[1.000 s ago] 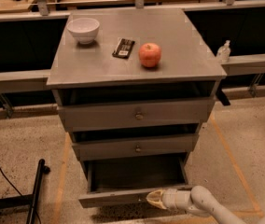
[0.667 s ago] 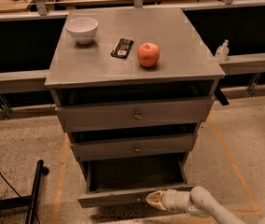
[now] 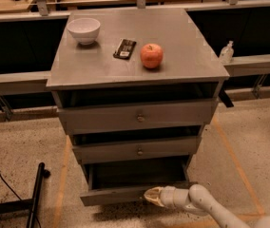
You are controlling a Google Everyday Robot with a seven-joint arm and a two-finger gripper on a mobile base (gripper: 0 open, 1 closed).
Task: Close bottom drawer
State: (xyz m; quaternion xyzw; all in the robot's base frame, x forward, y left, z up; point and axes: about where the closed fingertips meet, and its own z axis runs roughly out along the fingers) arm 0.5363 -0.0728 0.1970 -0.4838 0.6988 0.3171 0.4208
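Grey and slim-fronted, the bottom drawer stands pulled out at the lower centre of the frame. Our claw is at its front panel, and it is closed. A push off-centre may skew and jam the drawer. We see nothing in its way. A jolt might roll the apple beside the bowl on the tabletop.

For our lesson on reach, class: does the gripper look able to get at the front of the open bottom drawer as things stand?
Probably yes. The gripper sits low against the front panel of the bottom drawer, near its middle and seemingly touching it. Nothing stands between them.
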